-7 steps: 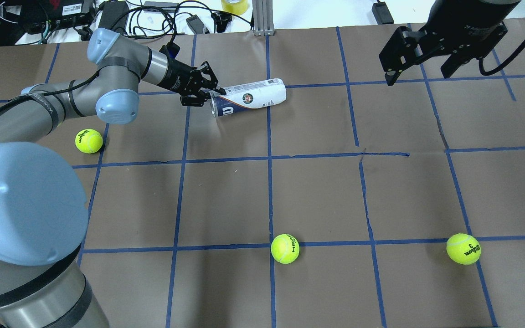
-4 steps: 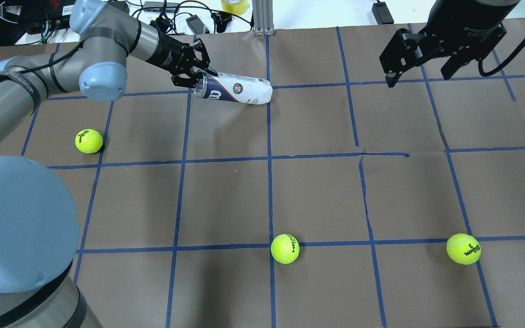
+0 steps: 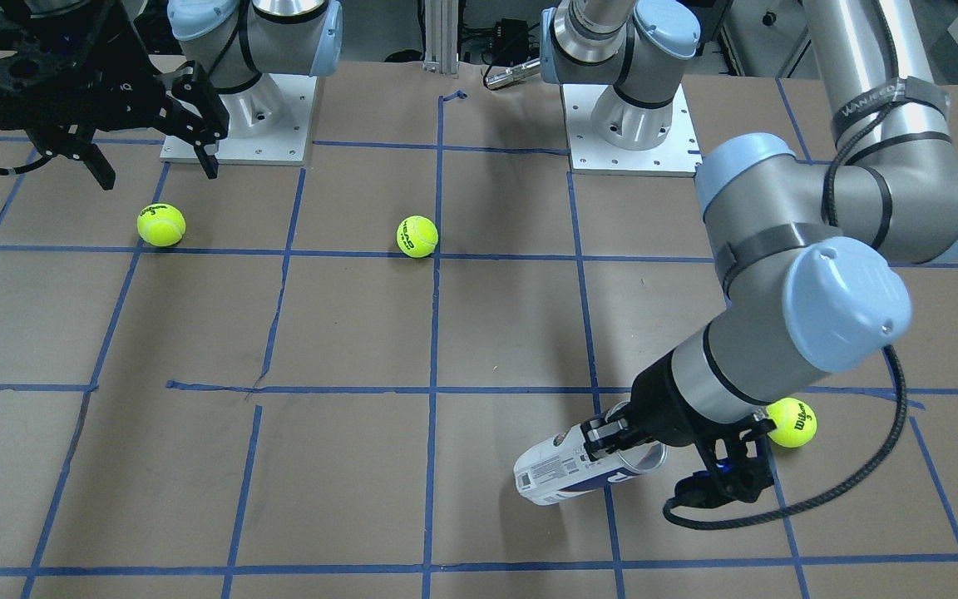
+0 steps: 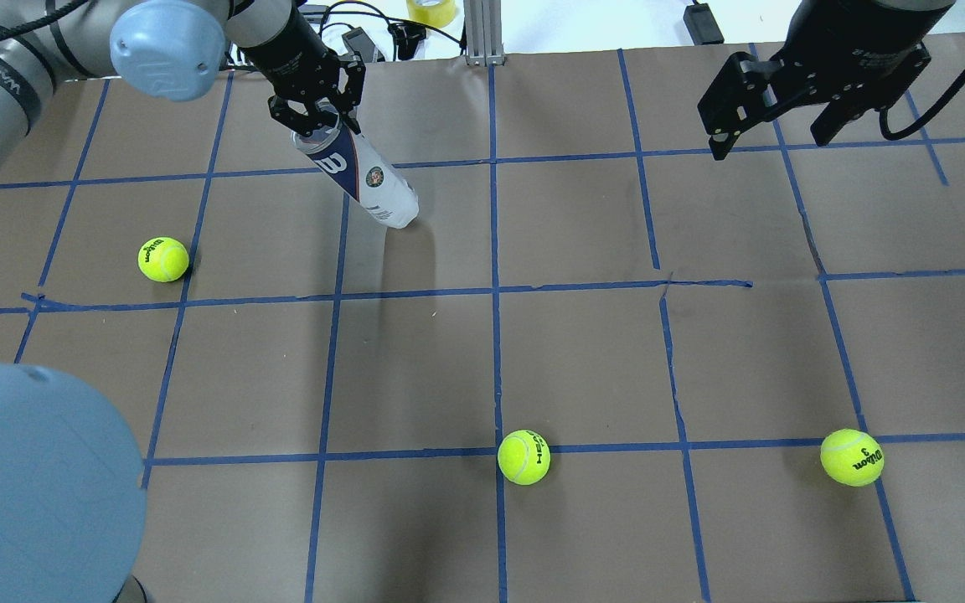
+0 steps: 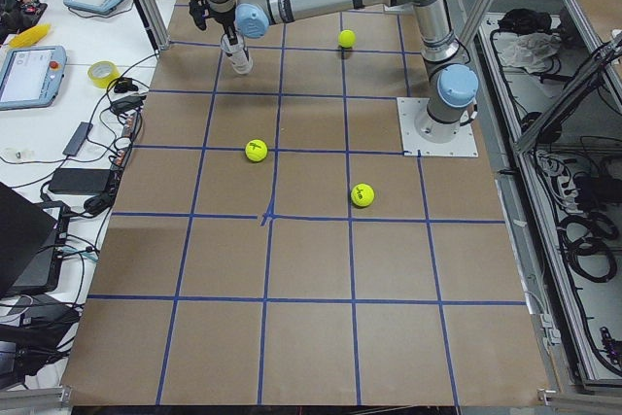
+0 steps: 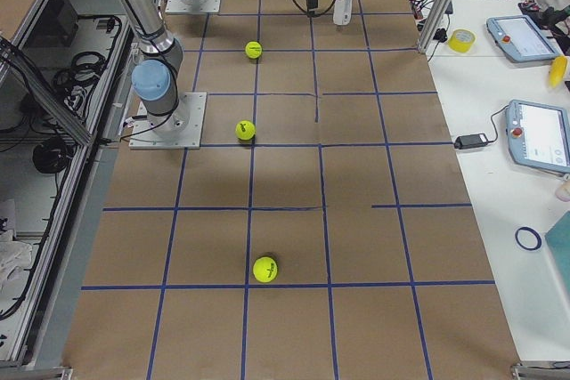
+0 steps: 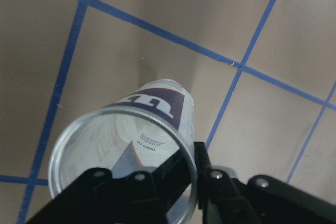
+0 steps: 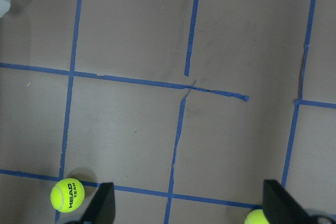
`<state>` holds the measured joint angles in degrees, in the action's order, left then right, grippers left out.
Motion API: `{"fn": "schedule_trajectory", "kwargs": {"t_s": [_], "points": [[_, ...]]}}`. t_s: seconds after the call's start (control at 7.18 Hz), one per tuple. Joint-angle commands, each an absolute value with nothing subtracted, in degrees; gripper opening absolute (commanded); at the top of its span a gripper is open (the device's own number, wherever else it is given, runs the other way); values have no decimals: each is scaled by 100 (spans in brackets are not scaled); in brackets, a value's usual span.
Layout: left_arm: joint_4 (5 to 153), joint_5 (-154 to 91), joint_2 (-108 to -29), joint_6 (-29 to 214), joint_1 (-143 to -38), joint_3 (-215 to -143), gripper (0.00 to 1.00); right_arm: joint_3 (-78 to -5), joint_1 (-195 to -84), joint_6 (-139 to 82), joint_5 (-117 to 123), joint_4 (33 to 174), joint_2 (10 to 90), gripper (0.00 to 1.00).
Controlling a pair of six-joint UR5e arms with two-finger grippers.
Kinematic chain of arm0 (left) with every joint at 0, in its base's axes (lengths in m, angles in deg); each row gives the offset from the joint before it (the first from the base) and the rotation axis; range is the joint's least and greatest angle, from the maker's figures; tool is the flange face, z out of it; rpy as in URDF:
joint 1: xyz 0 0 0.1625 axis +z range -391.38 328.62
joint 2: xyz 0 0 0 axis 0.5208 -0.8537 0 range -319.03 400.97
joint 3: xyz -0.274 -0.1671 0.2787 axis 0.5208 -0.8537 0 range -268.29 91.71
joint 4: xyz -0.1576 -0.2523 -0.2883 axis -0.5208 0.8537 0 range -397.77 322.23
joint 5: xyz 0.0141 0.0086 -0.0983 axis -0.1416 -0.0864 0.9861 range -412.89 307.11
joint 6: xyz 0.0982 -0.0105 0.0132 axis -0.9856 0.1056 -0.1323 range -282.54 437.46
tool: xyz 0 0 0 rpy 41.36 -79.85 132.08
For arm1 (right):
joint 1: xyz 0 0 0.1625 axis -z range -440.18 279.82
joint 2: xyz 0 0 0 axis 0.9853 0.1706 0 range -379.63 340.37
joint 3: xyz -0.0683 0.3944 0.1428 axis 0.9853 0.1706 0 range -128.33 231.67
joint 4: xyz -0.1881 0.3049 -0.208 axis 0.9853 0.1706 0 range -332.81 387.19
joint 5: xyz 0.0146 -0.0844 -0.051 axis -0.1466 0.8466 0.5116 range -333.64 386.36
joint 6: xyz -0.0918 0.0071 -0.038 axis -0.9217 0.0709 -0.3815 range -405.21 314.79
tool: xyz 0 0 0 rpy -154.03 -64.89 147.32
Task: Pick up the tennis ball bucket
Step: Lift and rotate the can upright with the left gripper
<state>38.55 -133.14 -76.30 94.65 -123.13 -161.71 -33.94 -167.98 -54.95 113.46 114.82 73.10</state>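
Near the far edge of the desk (image 4: 583, 360), the left gripper (image 4: 320, 118) is pinching the open rim of the can (image 4: 369, 178), whose body is slanting downward beneath the jaws.

I count five balls on the table (image 4: 583, 352), among them left ball (image 4: 163, 259), middle ball (image 4: 523, 456), right ball (image 4: 851, 457). One can (image 4: 361, 177). Two arms, left arm (image 3: 778, 333) and right arm (image 3: 279, 33), one gripper apiece: left gripper (image 4: 321, 126), right gripper (image 4: 771, 138). Off to the side, two pendants, near pendant (image 6: 541, 135) and far pendant (image 6: 512, 37), one yellow tape roll (image 6: 461, 39) and one blue ring (image 6: 528, 238).
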Motion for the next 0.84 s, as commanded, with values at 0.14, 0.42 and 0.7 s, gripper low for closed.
{"fn": "schedule_trajectory", "kwargs": {"t_s": [0.14, 0.42, 0.7], "points": [[3502, -14348, -7636, 9354, -13023, -16150, 0, -3394, -16807, -5496, 11346, 11473, 7310, 100], [3333, -14482, -7759, 9345, -13140, -16185, 0, -3394, -16798, -5496, 11346, 11447, 7310, 100], [3368, -14421, -7786, 9380, -13158, -16282, 10, -3394, -16798, -5496, 11346, 11429, 7310, 100]]}}
